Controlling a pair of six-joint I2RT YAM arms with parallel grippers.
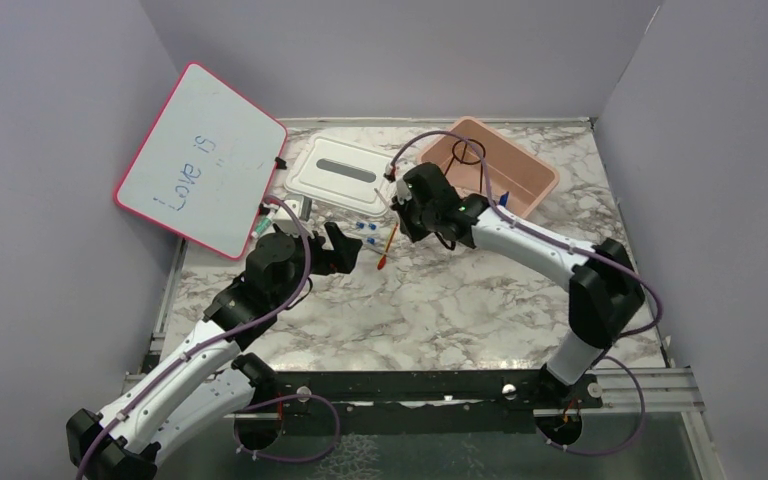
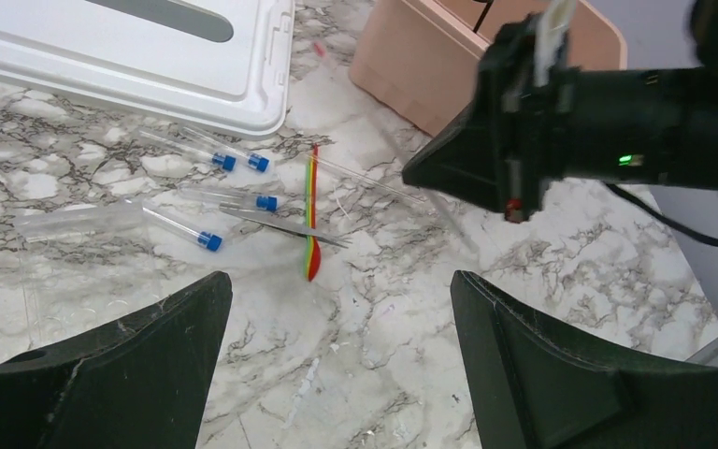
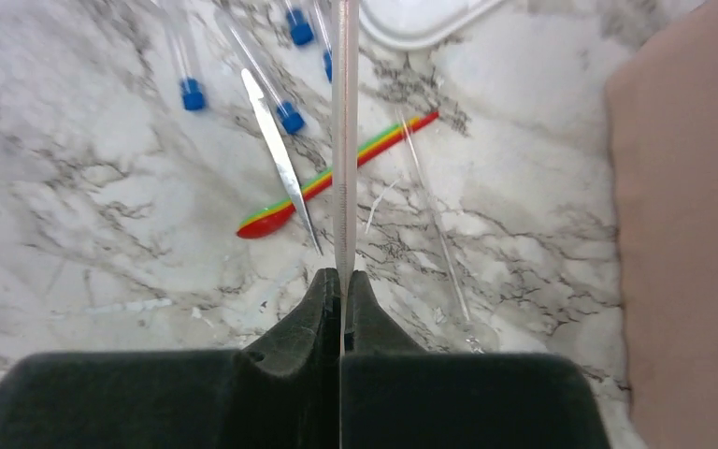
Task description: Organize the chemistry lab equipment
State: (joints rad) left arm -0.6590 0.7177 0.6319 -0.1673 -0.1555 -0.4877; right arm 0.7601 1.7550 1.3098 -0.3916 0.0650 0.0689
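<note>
The right gripper [image 3: 342,282] is shut tight on a thin clear stick [image 3: 344,140], maybe glass. The left gripper [image 2: 337,290] is wide open over the bench [image 2: 374,383]. Tubes [image 2: 234,198] with blue caps, a rainbow spoon [image 2: 312,210] and tweezers [image 2: 285,227] lie there, near the pink box [image 2: 411,65].

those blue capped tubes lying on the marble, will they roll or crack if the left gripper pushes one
Likely to roll: the blue-capped tubes are round and lie flat on the smooth marble tabletop. Probably light and slippery, given thin clear walls, so the open left gripper could squirt one sideways. If glass, a hard pinch may crack them.
</note>
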